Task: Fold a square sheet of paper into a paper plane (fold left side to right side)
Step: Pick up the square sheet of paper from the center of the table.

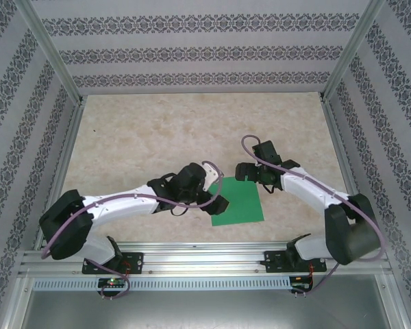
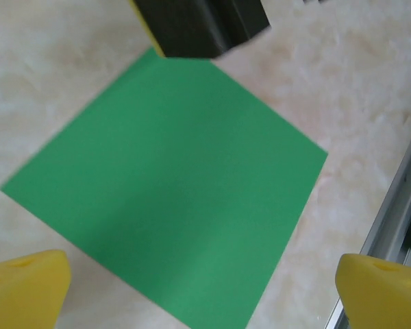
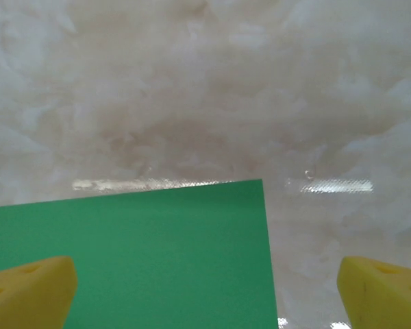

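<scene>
The square sheet of paper (image 1: pixel 240 203) is bright green and lies flat and unfolded on the table, near the front edge between the two arms. My left gripper (image 1: pixel 218 203) hovers over its left edge. In the left wrist view the sheet (image 2: pixel 171 185) spreads between wide-apart yellow fingertips (image 2: pixel 24 288); the gripper (image 2: pixel 204 291) is open and holds nothing. My right gripper (image 1: pixel 245 171) hangs at the sheet's far corner. In the right wrist view that corner of the sheet (image 3: pixel 137 260) lies below the open, empty gripper (image 3: pixel 205 291). The paper plane is out of view.
The marbled beige table (image 1: pixel 192 130) stretches behind the sheet. An aluminium rail (image 1: pixel 205 255) runs along the near edge, close to the sheet's front, and shows as a rail (image 2: pixel 397 205) in the left wrist view. Patterned walls (image 1: pixel 192 55) and metal posts enclose the table.
</scene>
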Controlling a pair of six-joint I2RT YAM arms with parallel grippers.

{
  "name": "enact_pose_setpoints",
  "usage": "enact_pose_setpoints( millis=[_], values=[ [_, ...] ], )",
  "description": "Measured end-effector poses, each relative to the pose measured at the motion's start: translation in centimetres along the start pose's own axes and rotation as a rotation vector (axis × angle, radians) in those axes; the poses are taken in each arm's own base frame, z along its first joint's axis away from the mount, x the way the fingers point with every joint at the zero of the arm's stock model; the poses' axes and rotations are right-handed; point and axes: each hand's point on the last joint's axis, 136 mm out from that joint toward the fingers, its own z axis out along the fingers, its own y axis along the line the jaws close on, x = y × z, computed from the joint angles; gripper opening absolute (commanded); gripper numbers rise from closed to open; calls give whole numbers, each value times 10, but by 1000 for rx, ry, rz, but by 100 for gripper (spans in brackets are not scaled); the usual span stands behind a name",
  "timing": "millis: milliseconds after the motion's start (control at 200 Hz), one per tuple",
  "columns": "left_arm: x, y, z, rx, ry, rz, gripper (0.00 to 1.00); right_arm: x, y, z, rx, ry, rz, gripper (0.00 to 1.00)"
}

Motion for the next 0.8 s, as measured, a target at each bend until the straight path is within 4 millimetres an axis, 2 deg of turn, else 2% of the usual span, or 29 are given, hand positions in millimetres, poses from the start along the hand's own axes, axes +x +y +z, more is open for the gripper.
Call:
enact_pose_setpoints(
  millis=[145, 305, 799],
  values=[
    [21, -2, 21, 16, 71, -4, 100, 6, 0, 11, 11, 54, -1, 97],
    [35, -5, 37, 35, 110, -9, 100, 9, 3, 19, 6, 89, 2, 96],
    [61, 0, 54, 41, 175, -30, 100, 34, 10, 35, 29, 193, -13, 98]
  ],
)
